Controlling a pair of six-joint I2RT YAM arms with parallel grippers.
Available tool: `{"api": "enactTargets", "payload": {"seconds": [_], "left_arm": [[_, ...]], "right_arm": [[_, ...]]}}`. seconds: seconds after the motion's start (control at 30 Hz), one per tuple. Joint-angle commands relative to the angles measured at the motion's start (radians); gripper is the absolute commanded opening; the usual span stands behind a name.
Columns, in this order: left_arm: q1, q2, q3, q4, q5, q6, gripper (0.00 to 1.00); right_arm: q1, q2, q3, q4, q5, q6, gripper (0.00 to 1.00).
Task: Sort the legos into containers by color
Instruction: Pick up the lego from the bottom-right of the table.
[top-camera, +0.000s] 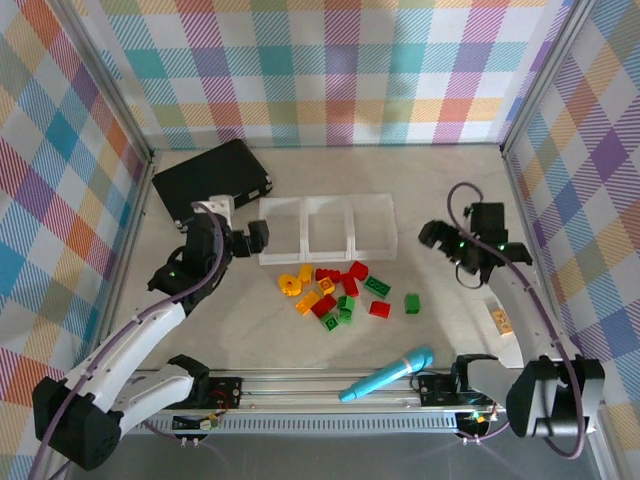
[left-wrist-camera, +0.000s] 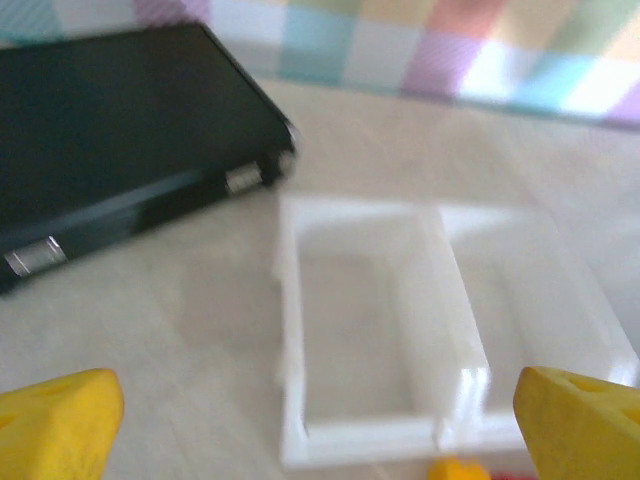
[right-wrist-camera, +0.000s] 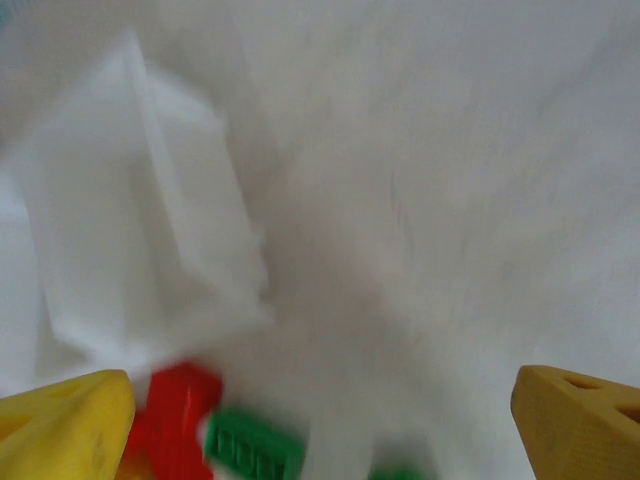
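Observation:
The legos (top-camera: 335, 292) lie in a loose pile of red, green and yellow-orange bricks at mid-table, with one green brick (top-camera: 412, 302) apart to the right. Just behind them stand the three joined clear containers (top-camera: 325, 228), with nothing visible inside. My left gripper (top-camera: 252, 240) hovers open at the left end of the row; its wrist view shows the trays' rim (left-wrist-camera: 345, 435) between its yellow fingertips (left-wrist-camera: 55, 425). My right gripper (top-camera: 438, 238) hangs open to the right of the row, above a red brick (right-wrist-camera: 175, 415) and a green brick (right-wrist-camera: 250, 450), holding nothing.
A black flat case (top-camera: 212, 178) lies at the back left, close behind the left gripper. A teal microphone-shaped toy (top-camera: 388, 373) rests near the front rail. Plaid walls close in the table on three sides.

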Motion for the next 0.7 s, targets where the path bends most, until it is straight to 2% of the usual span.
{"api": "enactTargets", "payload": {"seconds": [0.0,0.07,0.13,0.27,0.67], "left_arm": [[-0.127,-0.05,-0.014,-0.211,-0.094,-0.058,1.0],[-0.231,-0.095,-0.046,-0.206,-0.179,-0.056,1.0],[-0.277,-0.132,-0.058,-0.22,-0.201,-0.071,1.0],[-0.284,-0.201,-0.056,-0.299,-0.158,-0.105,0.99],[-0.284,-0.325,-0.064,-0.41,-0.094,-0.183,1.0]], "right_arm": [[0.122,-0.047,-0.068,-0.263,0.008,0.081,0.96],[0.169,-0.033,-0.101,-0.296,0.028,0.098,0.94],[0.209,-0.024,-0.12,-0.313,0.054,0.114,0.93],[0.277,-0.004,-0.115,-0.318,0.089,0.123,0.88],[0.316,0.206,-0.036,-0.271,0.146,0.058,0.77]]}}
